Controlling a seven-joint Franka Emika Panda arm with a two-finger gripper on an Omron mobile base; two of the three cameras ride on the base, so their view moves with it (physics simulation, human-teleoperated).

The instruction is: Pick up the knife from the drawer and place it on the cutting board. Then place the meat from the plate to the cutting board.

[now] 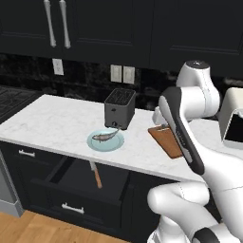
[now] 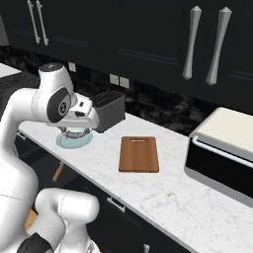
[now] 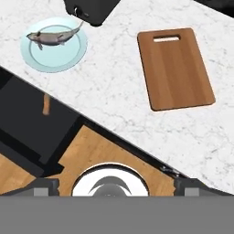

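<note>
The drawer (image 1: 78,182) stands pulled out below the counter. In it lies the knife (image 1: 96,175); its brown handle (image 3: 46,104) shows in the hand view, the blade is hard to make out. On the plate (image 3: 54,45) rests the meat (image 3: 55,36), beside the black toaster (image 1: 119,109). To the right the cutting board (image 3: 176,68) lies bare; the arm covers part of the cutting board (image 1: 166,138) in the left base view. My gripper (image 3: 118,186) hangs high over the counter's front edge, open and holding nothing, its fingertips (image 3: 45,185) far apart. In the right base view the hand (image 2: 75,129) is above the plate (image 2: 74,141).
A white-topped black appliance (image 2: 222,148) sits on the counter right of the board (image 2: 139,153). A stove (image 1: 12,102) borders the counter at the left, with a narrower drawer front (image 1: 26,154) below. Wall cabinets hang overhead. Wooden floor (image 3: 100,151) lies below.
</note>
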